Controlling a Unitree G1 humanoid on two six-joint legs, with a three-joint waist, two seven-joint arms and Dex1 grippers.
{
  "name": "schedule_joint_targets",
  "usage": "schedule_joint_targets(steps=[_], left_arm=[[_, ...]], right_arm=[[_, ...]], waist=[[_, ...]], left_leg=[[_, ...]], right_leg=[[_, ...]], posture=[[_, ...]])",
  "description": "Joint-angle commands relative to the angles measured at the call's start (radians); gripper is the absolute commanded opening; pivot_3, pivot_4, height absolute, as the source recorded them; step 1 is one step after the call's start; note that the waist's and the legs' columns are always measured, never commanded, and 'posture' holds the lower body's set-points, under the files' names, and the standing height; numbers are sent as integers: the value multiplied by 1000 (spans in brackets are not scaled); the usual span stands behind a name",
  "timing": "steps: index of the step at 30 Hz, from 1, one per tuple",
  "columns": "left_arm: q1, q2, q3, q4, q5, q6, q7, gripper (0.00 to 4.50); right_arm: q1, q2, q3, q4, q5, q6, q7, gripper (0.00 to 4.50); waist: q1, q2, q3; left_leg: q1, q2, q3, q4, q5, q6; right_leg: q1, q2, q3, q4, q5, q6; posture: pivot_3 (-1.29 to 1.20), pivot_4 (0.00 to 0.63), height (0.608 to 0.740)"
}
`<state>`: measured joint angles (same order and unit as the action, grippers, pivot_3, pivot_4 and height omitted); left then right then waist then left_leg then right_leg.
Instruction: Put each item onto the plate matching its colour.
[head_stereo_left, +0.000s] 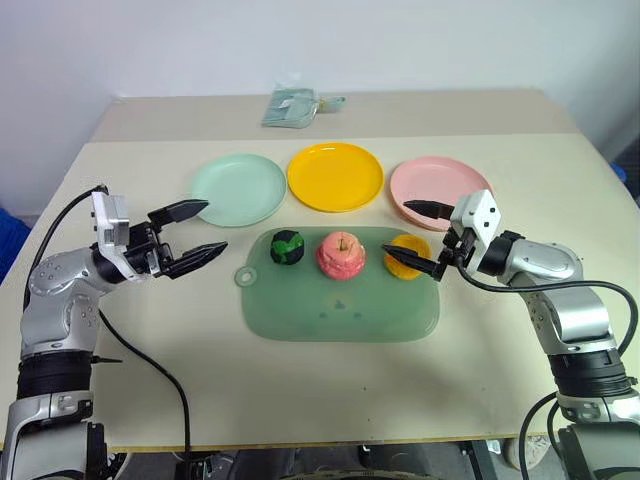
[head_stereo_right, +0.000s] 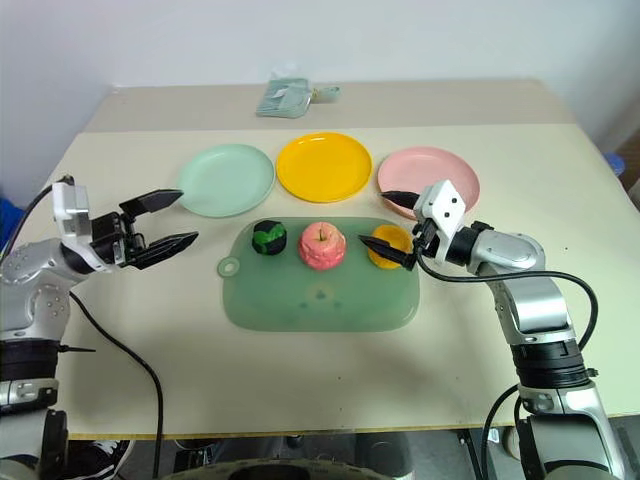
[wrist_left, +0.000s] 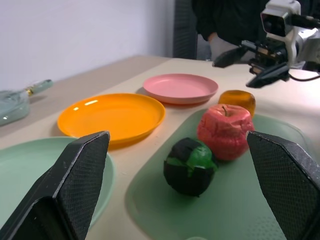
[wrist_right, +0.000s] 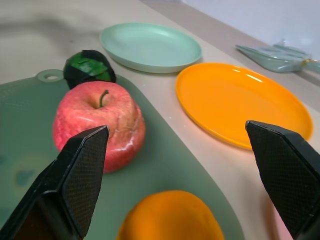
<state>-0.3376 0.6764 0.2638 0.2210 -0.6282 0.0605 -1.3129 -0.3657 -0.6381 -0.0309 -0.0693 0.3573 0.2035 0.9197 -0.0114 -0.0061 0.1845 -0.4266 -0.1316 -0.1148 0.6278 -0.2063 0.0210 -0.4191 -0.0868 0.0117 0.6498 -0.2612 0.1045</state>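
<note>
We have all three items in a row on the translucent green board in the middle of the bench: the dark green vegetable toward our left, the pinkish-red apple in the centre, and the orange fruit toward our right. Beyond the board lie the mint green plate, the yellow plate and the pink plate, none of them holding anything yet. Our right pincer stands wide open and empty, just beside the orange fruit and roughly level, one finger over the near rim of the pink plate and the other low by the fruit. Our left pincer is also wide open and empty, out over bare bench well to the left of the vegetable. We judge the step in hand to be the right arm's grasp of the orange fruit. To do it well, we want the fingers to straddle the fruit's widest part before closing, since a round toy will likely squirt out of an off-centre pinch. We should keep clear of the apple next to it, lift fully off the board, then carry the fruit past the pink plate to the yellow one.
</note>
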Motion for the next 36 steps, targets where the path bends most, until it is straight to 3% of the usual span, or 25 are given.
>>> schedule_joint_targets(steps=[1, 14, 21, 36], left_arm=[[9, 11, 42, -46, -20, 8, 15, 4500], [-25, -13, 15, -67, -3, 2, 61, 4500], [-20, -35, -19, -122, -13, 74, 77, 4500], [-228, -115, -185, 163, 158, 5, 8, 4500]], right_arm=[[-24, 3, -15, 10, -1, -33, 10, 4464], [-12, -6, -17, 65, -25, -122, 43, 4464], [-8, -10, -36, -32, 56, 25, 38, 4464], [5, -52, -79, -260, 233, 273, 24, 4464]], waist=[[0, 0, 0], [1, 0, 0], [1, 0, 0], [4, -1, 0]], left_leg=[[0, 0, 1, 0, 0, 0], [0, 1, 2, 0, 0, 0], [0, 1, 3, 0, 0, 0], [0, 1, 3, 0, 0, 0]], right_leg=[[0, 0, 0, 0, 0, 0], [-1, 1, 2, 0, 0, 0], [-1, 1, 2, 0, 0, 0], [-1, 1, 3, 0, 0, 0]], posture=[[0, 150, 740], [0, 150, 740], [0, 150, 740], [0, 150, 740]])
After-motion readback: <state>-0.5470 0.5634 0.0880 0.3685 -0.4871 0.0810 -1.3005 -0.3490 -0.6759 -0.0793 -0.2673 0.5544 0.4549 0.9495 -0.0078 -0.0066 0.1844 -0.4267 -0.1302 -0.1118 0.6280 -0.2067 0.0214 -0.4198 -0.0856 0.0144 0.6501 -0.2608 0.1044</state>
